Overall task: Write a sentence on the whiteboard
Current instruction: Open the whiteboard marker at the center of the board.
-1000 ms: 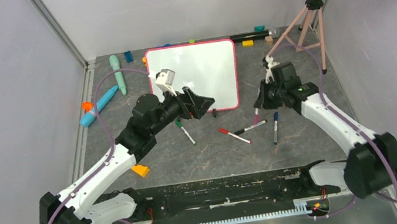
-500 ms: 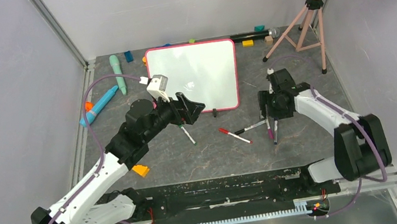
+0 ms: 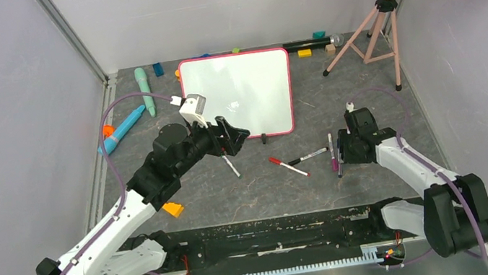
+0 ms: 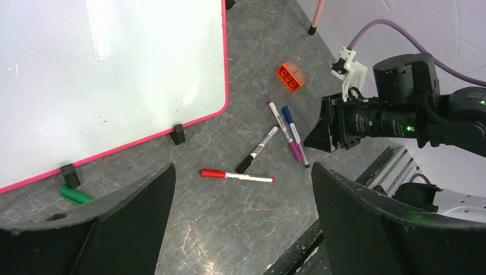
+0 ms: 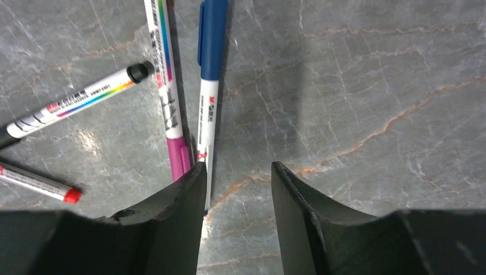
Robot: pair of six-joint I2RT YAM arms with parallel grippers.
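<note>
Right gripper (image 5: pixel 238 167): released, fingers parted with only bare stone between them; hanging low over the grey marbled desk (image 3: pixel 257 194), carrying nothing
Nearest to it: blue-capped white marker (image 5: pixel 210 86), its white end reaching the tip of one finger (image 5: pixel 177 212) but lying outside the gap; close alongside, purple-capped marker with a rainbow stripe (image 5: pixel 169 109)
Further out: black-capped marker (image 5: pixel 74 106) and red-capped marker (image 5: pixel 40 183), flat on the desk, near each other
Left gripper (image 4: pixel 243 169): released too, fingers spread wide, holding nothing; raised by the board's near edge, close to a green-capped marker (image 4: pixel 74 195)
Board: large white rectangular whiteboard with a thin pink-red frame (image 3: pixel 241 90), at the far middle of the desk, well apart from the right gripper; propped on small black clip feet (image 4: pixel 179 134)
Writing: none visible; surface blank in both views that show it
Step in hand: by the look of it, fetching a pen; no writing begun
Next move: likely a small sideways shift to bring one barrel between the fingers, then a squeeze and a lift; cap to come off afterwards, perhaps with the left gripper's help
Risk: blue and purple markers so close together that nudging one or pinching both seems easy
</note>
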